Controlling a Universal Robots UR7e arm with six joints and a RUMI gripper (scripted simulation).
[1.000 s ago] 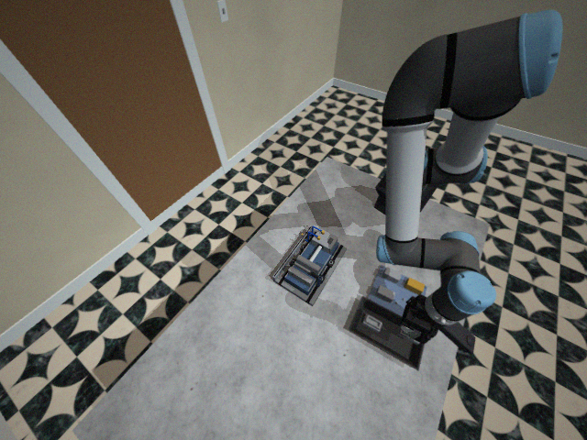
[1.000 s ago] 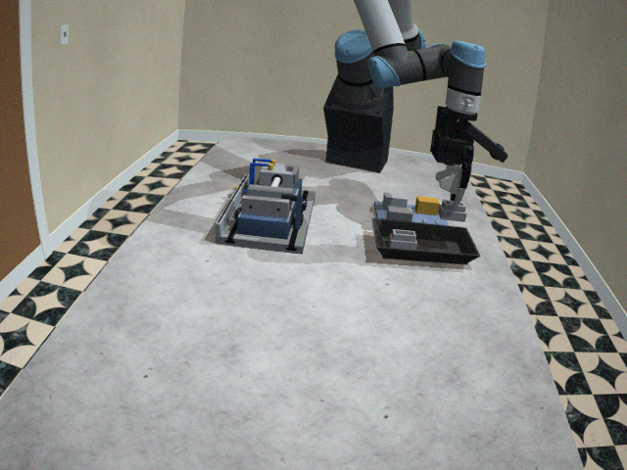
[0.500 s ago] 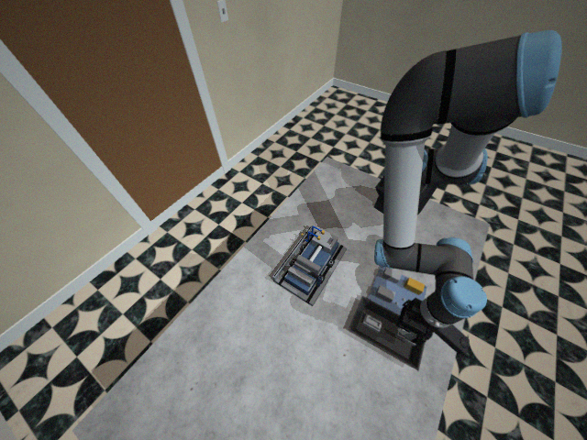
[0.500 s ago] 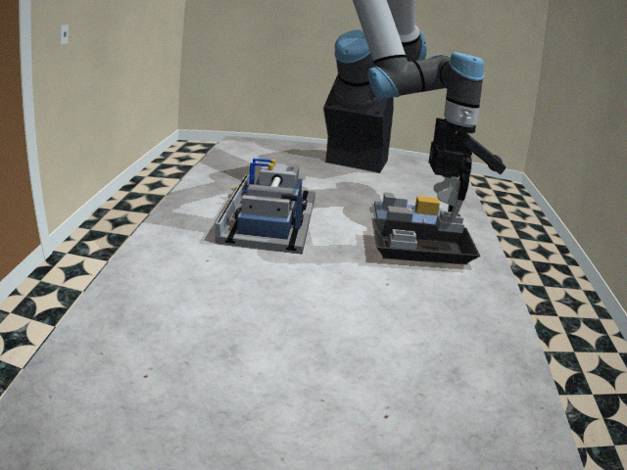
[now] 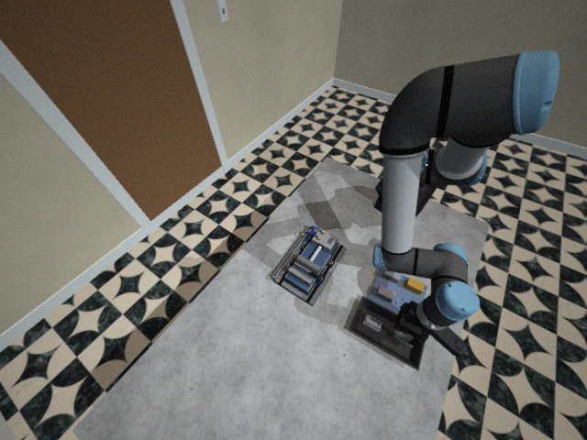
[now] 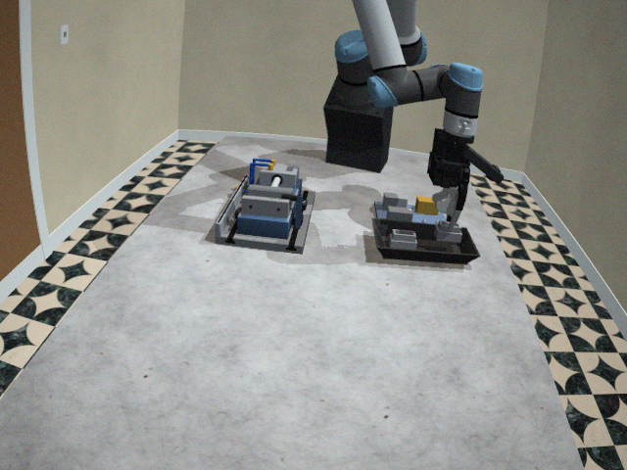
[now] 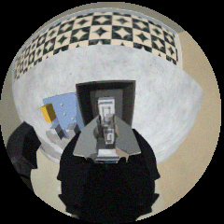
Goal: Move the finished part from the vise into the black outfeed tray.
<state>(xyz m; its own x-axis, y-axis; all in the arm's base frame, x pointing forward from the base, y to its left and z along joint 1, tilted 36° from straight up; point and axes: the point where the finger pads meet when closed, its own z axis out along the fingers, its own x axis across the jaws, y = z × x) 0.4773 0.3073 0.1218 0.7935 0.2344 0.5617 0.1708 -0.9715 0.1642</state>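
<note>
Gripper (image 6: 452, 214) clamps finished part (image 6: 449, 231) in black tray (image 6: 468, 249) — 2nd part (image 6: 404, 236) beside, vise (image 6: 266, 210) well apart.

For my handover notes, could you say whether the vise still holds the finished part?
No: the end effector holds it over the black outfeed tray.

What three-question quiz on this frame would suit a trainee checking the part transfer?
1. True or false: the gripper is shut on the finished part.
2. Where is the held part? A) in the vise B) low over the right side of the black outfeed tray C) on the floor
3. Fill in: a ____ block sits on the blue plate behind the tray.

Key: 1 true; 2 B; 3 yellow.
</note>
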